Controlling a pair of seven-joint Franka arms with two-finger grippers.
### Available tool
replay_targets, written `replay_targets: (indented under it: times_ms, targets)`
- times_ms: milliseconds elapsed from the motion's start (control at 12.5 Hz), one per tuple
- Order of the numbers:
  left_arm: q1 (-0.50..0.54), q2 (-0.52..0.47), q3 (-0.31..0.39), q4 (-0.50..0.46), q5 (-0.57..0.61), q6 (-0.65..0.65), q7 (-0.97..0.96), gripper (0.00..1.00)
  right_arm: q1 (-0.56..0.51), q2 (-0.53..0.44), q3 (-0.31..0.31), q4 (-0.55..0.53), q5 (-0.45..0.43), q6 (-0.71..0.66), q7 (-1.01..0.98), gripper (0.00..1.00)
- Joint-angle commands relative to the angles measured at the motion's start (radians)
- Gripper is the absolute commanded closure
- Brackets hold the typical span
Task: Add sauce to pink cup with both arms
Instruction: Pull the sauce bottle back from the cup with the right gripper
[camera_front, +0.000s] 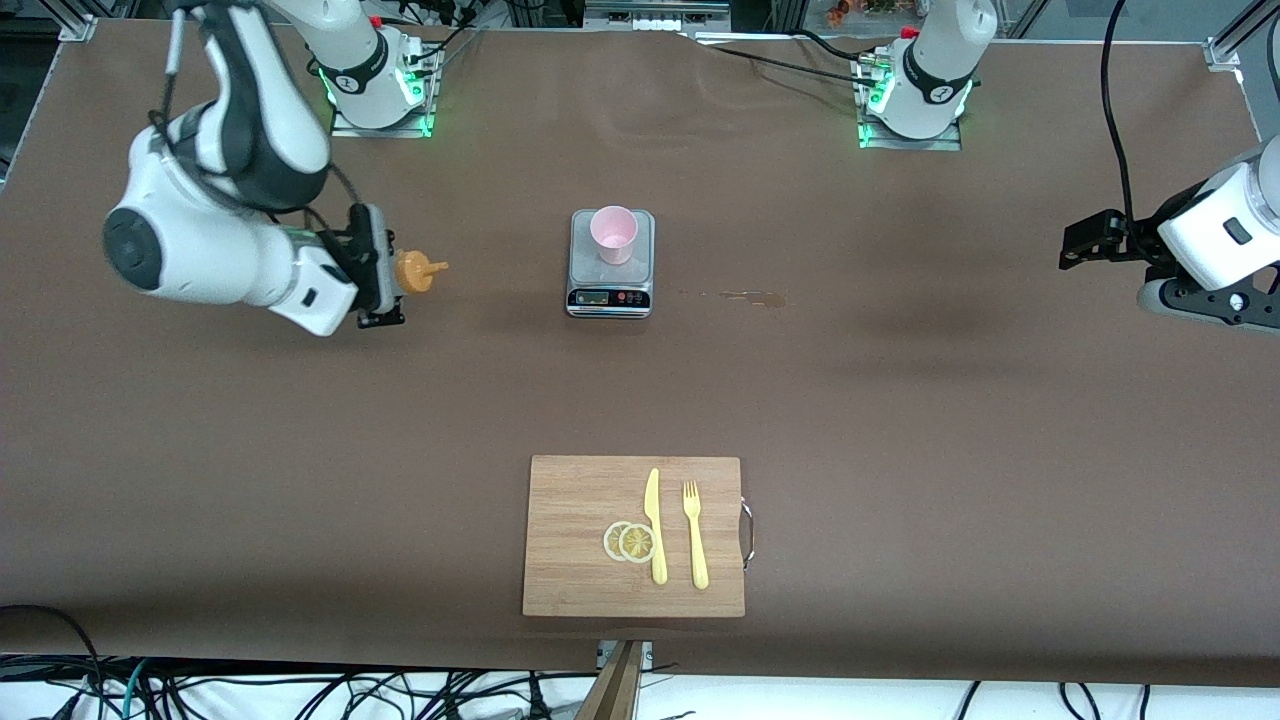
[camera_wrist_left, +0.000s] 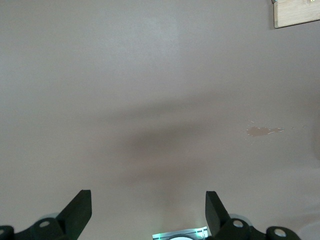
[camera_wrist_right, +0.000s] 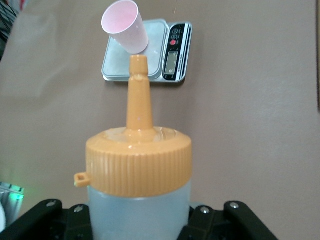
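Note:
The pink cup (camera_front: 613, 233) stands upright on a small kitchen scale (camera_front: 611, 290) in the middle of the table. It also shows in the right wrist view (camera_wrist_right: 125, 26). My right gripper (camera_front: 383, 276) is shut on the sauce bottle (camera_wrist_right: 139, 200). It holds the bottle tipped sideways over the table toward the right arm's end. The bottle's orange cap (camera_front: 418, 270) and nozzle (camera_wrist_right: 138, 95) point toward the cup, still well short of it. My left gripper (camera_wrist_left: 148, 200) is open and empty over bare table at the left arm's end (camera_front: 1085, 243).
A wooden cutting board (camera_front: 580, 540) lies near the front camera with a yellow knife (camera_front: 655, 525), a fork (camera_front: 694, 533) and lemon slices (camera_front: 630, 541). A small stain (camera_front: 750, 296) marks the table beside the scale, toward the left arm's end.

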Motion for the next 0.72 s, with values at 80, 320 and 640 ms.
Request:
replay_targets:
  times_ms: [80, 320, 640]
  targets:
    - [0.004, 0.016, -0.004, 0.037, 0.021, -0.028, 0.021, 0.0, -0.029, 0.095, -0.139, 0.008, 0.214, -0.123, -0.27, 0.99]
    - [0.004, 0.016, -0.004, 0.037, 0.021, -0.028, 0.021, 0.0, -0.033, 0.207, -0.265, 0.009, 0.358, -0.238, -0.501, 0.99]
    - [0.004, 0.016, -0.004, 0.037, 0.019, -0.028, 0.021, 0.0, -0.078, 0.447, -0.38, 0.174, 0.48, -0.509, -0.678, 0.97]
